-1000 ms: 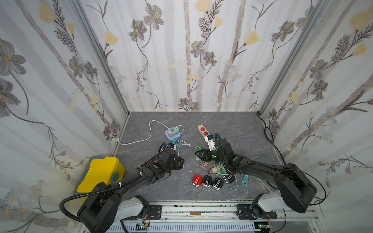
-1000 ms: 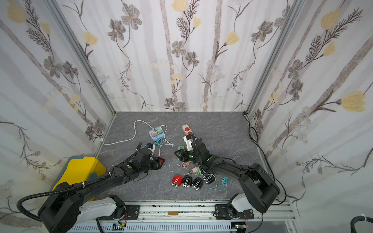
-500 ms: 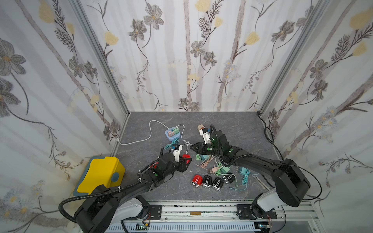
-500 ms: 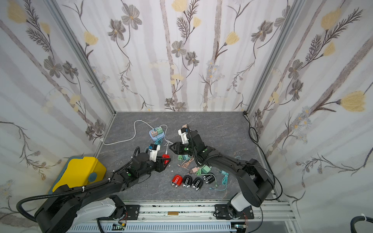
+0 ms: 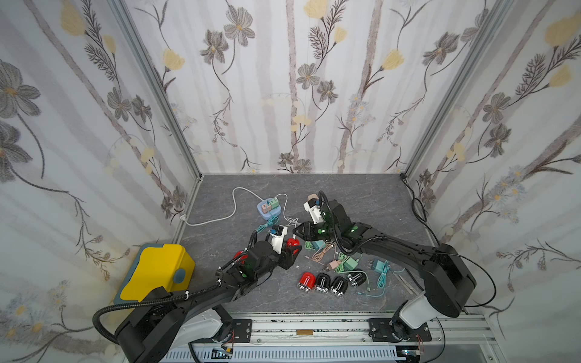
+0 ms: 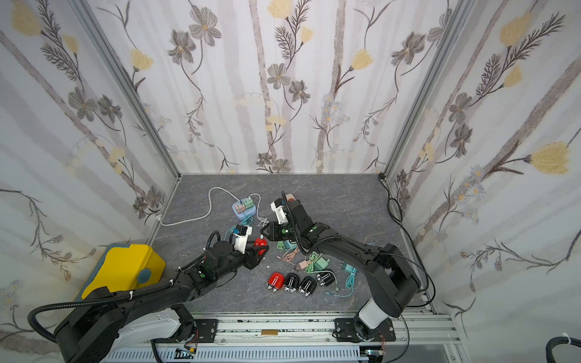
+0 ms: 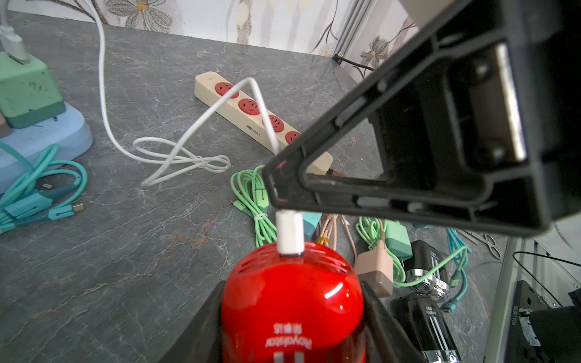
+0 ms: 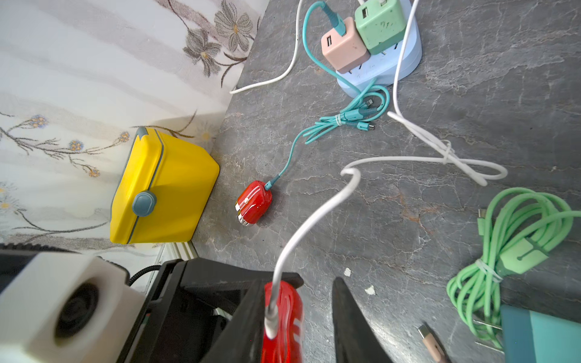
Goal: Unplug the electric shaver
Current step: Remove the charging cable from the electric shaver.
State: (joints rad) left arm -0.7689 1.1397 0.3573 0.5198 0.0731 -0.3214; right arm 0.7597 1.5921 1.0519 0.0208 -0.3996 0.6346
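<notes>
Red shaver (image 7: pixel 292 301) mid-bench, clamped in left claw (image 5: pixel 290 251). White plug (image 7: pixel 290 232) seated in its end.

Right claw (image 5: pixel 297 231) at shaver's 1 o'clock, jaws partly apart astride the plug, gripping nothing.

Risks:
- Pinching the white cable (image 8: pixel 314 213) instead of the plug.
- Glossy shell slipping under the pull.
- Blue socket hub (image 5: pixel 267 208), at 11 o'clock, getting dragged.

Plug seat is hidden in both top views. Finger-to-plug contact unclear.

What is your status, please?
Left gripper shut on shaver. Right gripper open around plug. Plug not yet out. Loose cables nearby, none blocking.
</notes>
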